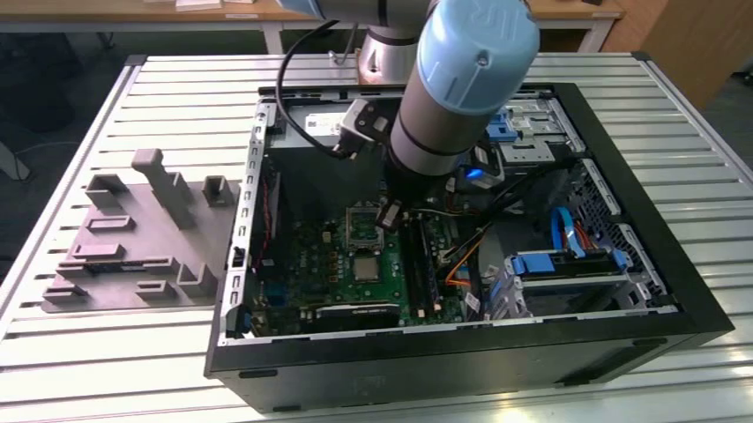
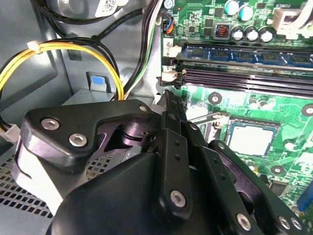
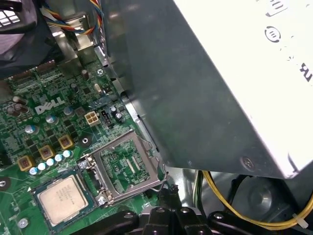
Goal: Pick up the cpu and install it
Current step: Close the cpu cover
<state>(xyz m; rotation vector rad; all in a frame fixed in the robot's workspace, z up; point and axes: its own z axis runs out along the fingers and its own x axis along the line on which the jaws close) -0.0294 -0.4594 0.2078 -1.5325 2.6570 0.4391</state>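
Closing the metal frame looks pending: the gripper [image 2: 169,95], fingers [image 2: 171,132] together, empty, hovers by the metal frame [image 3: 127,169]; the cpu [image 3: 61,198], lower left in the first wrist view, needs the frame shut over it.

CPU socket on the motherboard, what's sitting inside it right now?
The cpu lies flat in the socket, silvery top up, with the metal frame hinged open beside it. The contacts under the chip are covered, so they can't be seen.

The exterior view looks down on my arm [image 1: 461,84] and the case [image 1: 676,295]; both wrist views, close over the motherboard [image 2: 220,98] [image 3: 73,100], share the cpu [image 2: 252,138] [image 3: 61,195].
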